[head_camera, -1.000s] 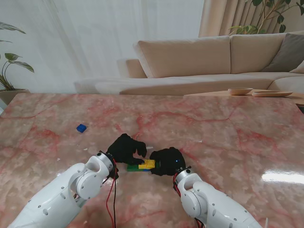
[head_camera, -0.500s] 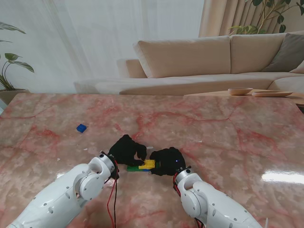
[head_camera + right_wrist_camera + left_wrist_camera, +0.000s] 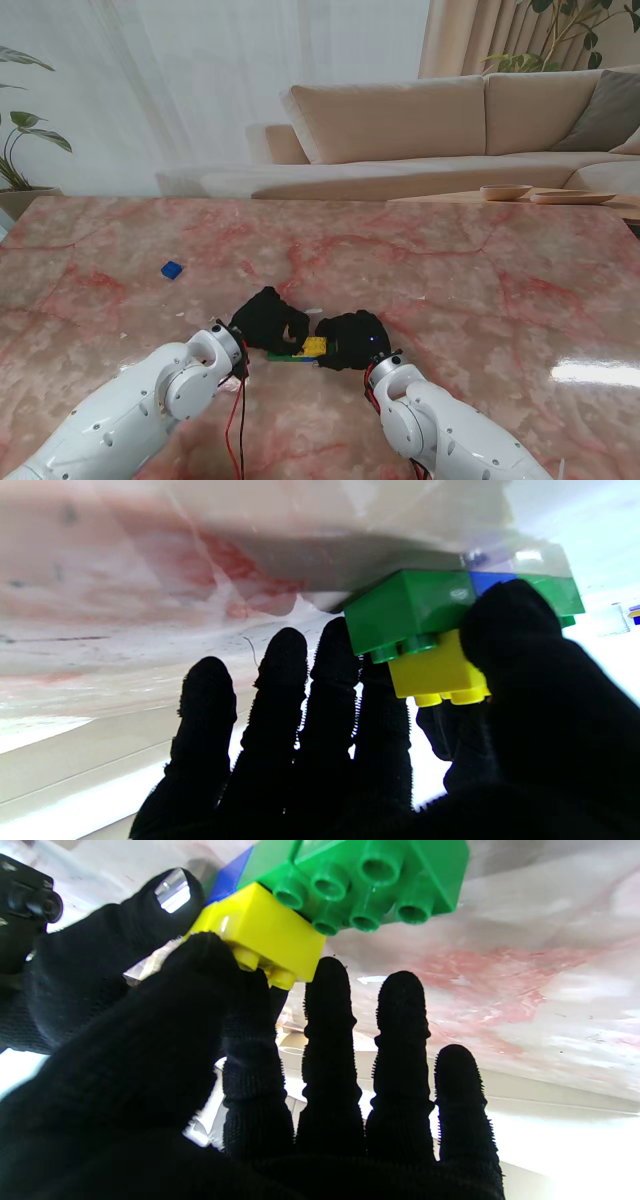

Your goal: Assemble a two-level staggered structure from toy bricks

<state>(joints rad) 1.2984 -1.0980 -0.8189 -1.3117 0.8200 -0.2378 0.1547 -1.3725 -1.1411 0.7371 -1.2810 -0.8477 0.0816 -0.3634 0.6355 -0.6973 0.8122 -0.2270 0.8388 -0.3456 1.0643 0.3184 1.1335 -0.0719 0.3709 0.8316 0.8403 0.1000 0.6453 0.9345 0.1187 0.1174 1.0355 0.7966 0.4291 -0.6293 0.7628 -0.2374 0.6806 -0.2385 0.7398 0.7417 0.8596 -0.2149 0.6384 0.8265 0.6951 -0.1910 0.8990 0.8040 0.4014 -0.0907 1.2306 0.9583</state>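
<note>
On the pink marble tabletop (image 3: 480,290), near its front middle, a small stack of plastic toy bricks is seen between two black-gloved hands. A yellow studded brick (image 3: 314,346) is seated on a green studded brick (image 3: 280,354), offset toward one end so that several green studs are left uncovered in the left wrist view. A blue brick (image 3: 481,580) is glimpsed beside the green one in the lower level. The yellow brick is touched by the thumb and forefinger of the left hand (image 3: 267,319), the other fingers being spread. The right hand (image 3: 350,340) is pressed against the stack with its thumb, fingers straight and parted. A separate small blue brick (image 3: 172,269) lies well apart, farther left.
</note>
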